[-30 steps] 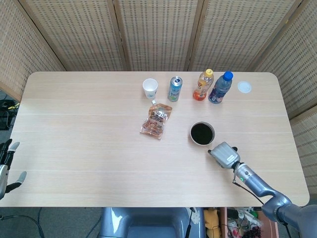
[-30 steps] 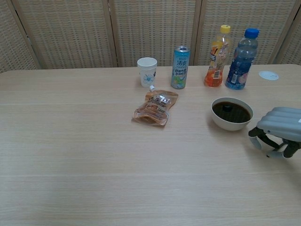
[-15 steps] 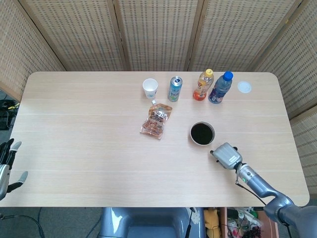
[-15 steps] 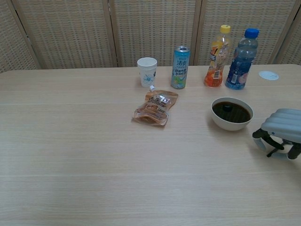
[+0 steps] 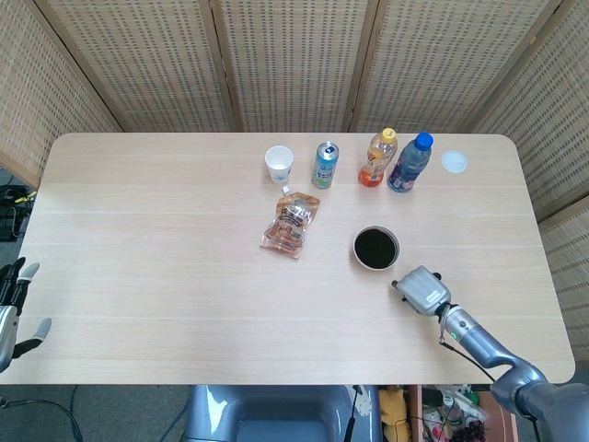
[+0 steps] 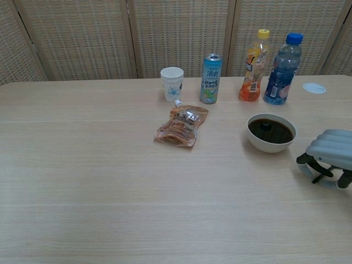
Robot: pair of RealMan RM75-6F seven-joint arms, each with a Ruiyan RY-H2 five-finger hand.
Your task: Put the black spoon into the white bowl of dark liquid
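The white bowl of dark liquid stands right of the table's middle. A small black tip, apparently the black spoon, pokes out from under my right hand; the rest of it is hidden, and the head view does not show it. My right hand hovers low over the table just right of the bowl and nearer the front edge. It is clear of the rim, its fingers bent loosely downward and holding nothing. My left hand hangs off the table's left edge with fingers spread, empty.
Behind the bowl stand a paper cup, a blue can, an orange drink bottle and a blue-capped bottle. A brown snack pouch lies left of the bowl. A white lid sits at the far right.
My right hand has slid a little to the right and toward the front edge, away from the bowl. Nothing else has moved.
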